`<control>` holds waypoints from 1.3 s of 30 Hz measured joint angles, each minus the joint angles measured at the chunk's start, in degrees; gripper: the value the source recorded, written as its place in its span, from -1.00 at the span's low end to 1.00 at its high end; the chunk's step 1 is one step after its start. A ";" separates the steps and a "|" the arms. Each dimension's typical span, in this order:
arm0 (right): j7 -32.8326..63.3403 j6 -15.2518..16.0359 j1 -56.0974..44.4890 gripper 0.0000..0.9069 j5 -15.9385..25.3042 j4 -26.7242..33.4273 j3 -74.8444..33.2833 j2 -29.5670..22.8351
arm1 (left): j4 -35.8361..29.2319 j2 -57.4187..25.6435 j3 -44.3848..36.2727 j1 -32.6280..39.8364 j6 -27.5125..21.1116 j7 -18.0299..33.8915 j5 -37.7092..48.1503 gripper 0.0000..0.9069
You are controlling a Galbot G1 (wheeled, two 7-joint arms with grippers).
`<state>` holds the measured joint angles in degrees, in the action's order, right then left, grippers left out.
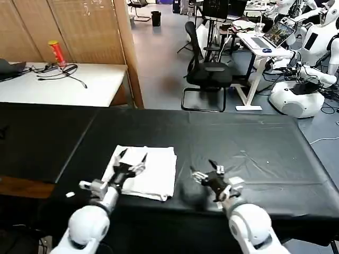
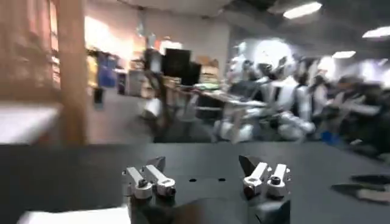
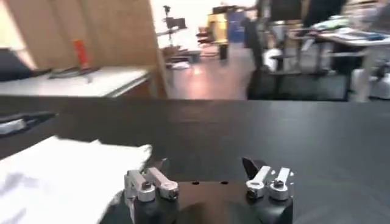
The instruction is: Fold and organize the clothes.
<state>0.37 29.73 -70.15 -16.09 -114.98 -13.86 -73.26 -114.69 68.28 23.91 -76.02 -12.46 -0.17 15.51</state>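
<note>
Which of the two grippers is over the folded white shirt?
The left gripper, with its fingers open, is over the folded white cotton T-shirt. The right gripper, also open, is beside the shirt, over the bare black table cloth.

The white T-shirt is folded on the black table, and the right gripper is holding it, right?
Not quite. The white T-shirt is folded on the black table, but the right gripper holds nothing; the head view shows it open beside the shirt.

A big table with a black cloth (image 1: 212,143) fills the front. At ten o'clock stands a white desk (image 1: 58,84) with a red can (image 1: 55,53) and black cables (image 1: 61,70), before a wooden wall (image 1: 63,29). At one o'clock, a black office chair (image 1: 204,69) sits on the grey floor (image 1: 159,69).
</note>
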 joint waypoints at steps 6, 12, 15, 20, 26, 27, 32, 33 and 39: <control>-0.38 -0.03 2.93 0.94 7.60 5.08 5.37 -1.76 | 2.29 0.29 5.33 -1.65 0.97 -0.29 -1.00 0.94; 0.48 -0.57 2.80 0.94 15.58 7.85 6.23 -2.23 | 4.29 0.47 9.20 -2.07 1.02 -0.66 1.18 0.94; 1.03 -1.55 2.39 0.94 15.61 7.85 5.65 -2.39 | 5.13 0.46 10.40 -2.09 0.92 -1.08 2.80 0.94; 0.96 -3.66 1.47 0.94 9.94 5.78 3.39 -3.10 | 6.88 0.78 11.94 -1.80 -0.53 -2.96 8.32 0.94; 1.05 -4.08 -0.81 0.94 -0.88 0.71 -1.01 -2.29 | 9.53 1.57 12.68 -0.96 -1.69 -4.77 16.69 0.94; 1.05 -4.07 -1.19 0.94 -1.60 -0.11 -1.63 -2.12 | 9.88 1.64 12.70 -0.79 -1.75 -5.10 17.77 0.94; 1.19 -3.99 -3.05 0.94 -3.34 -4.11 -3.93 -1.92 | 11.41 1.66 12.67 -0.10 -4.49 -5.95 23.83 0.94; 1.21 -3.99 -3.25 0.94 -3.44 -4.69 -4.11 -2.00 | 11.68 1.66 12.76 0.07 -5.30 -5.84 25.37 0.91; 1.21 -3.98 -4.58 0.94 -3.95 -8.04 -5.24 -2.21 | 13.71 1.65 13.31 1.10 -7.72 -5.93 33.37 0.78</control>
<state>1.58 25.75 -74.73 -20.04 -123.02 -19.09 -75.46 -100.98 69.93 37.22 -74.93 -20.18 -6.10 48.88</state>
